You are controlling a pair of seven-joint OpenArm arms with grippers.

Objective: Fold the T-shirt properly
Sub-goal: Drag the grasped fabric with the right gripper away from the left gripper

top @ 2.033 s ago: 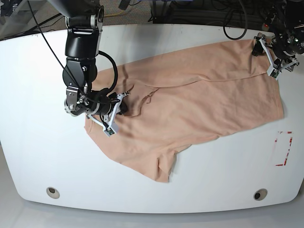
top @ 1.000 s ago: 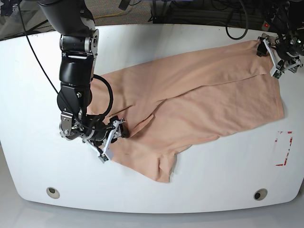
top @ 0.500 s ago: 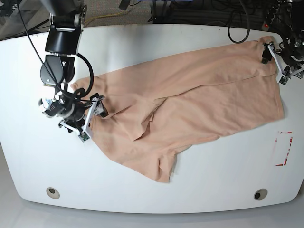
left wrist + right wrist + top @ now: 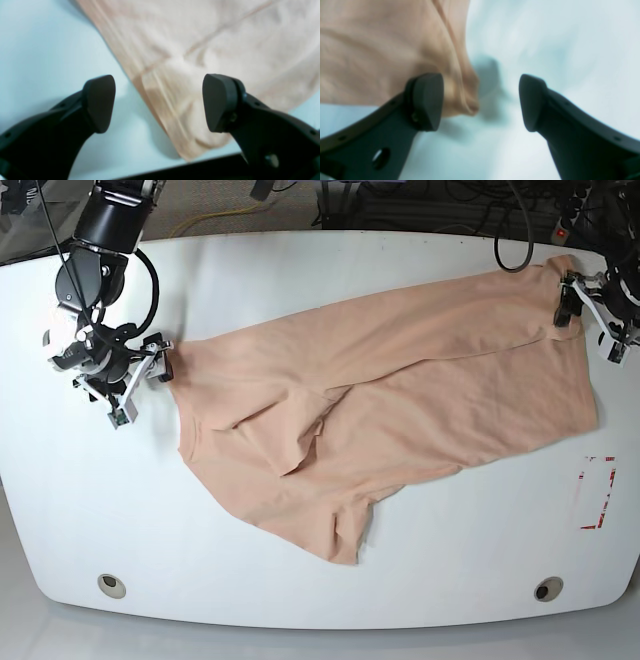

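Over on the base view, the right gripper (image 4: 138,392) is now sitting farther out toward ten o'clock than it was half a second ago, having come off the cloth's near side to its corner. The left gripper (image 4: 592,320) is shifting only slightly, and is staying up at the two o'clock corner. The peach T-shirt (image 4: 400,410) is lying across the middle of the white table (image 4: 450,570), its upper part folded over toward six o'clock, with one flap hanging down left of centre and a sleeve pointing to about six o'clock. A dark cable (image 4: 528,242) is looping near one o'clock.

From the left wrist view, the left gripper is standing wide open, its fingers spread on either side of the shirt's corner, and nothing is being pinched. The corner is pointing to six o'clock, near a black strip (image 4: 200,170) beyond the table edge.

From the right wrist view, the right gripper is also gaping open and gripping nothing. A doubled, creased corner is showing between its fingers, nearer the nine o'clock finger, while the other finger is hanging over white table at three o'clock.
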